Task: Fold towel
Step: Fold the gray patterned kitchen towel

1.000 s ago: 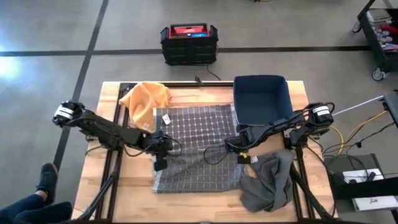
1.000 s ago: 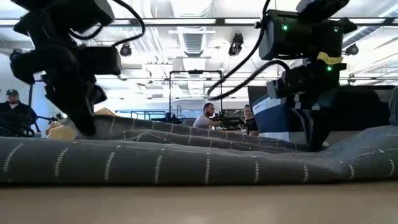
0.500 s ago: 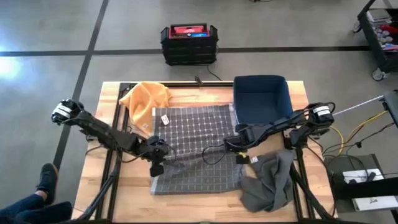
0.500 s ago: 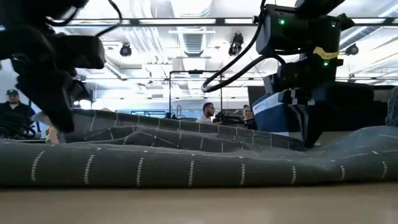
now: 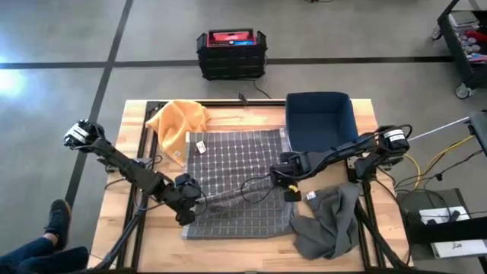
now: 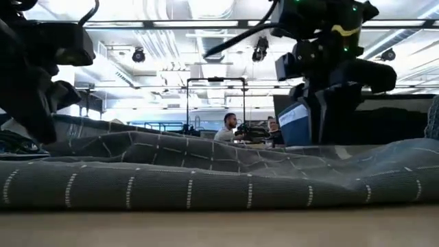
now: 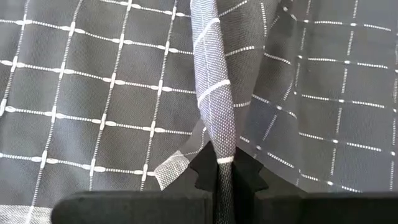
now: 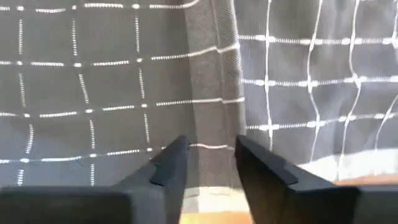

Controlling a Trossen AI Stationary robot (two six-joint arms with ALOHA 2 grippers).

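Of two grippers, left (image 5: 185, 210) and right (image 5: 282, 180), only the left pinches the towel (image 5: 236, 164).

No lettering, number or brand can be read in any view; the small white tag (image 5: 202, 147) on the grey checked towel (image 5: 236, 164) is too small to make out; the yellow tag (image 5: 290, 195) by the right arm and the white label (image 5: 458, 246) at the table's far right side are likewise illegible.
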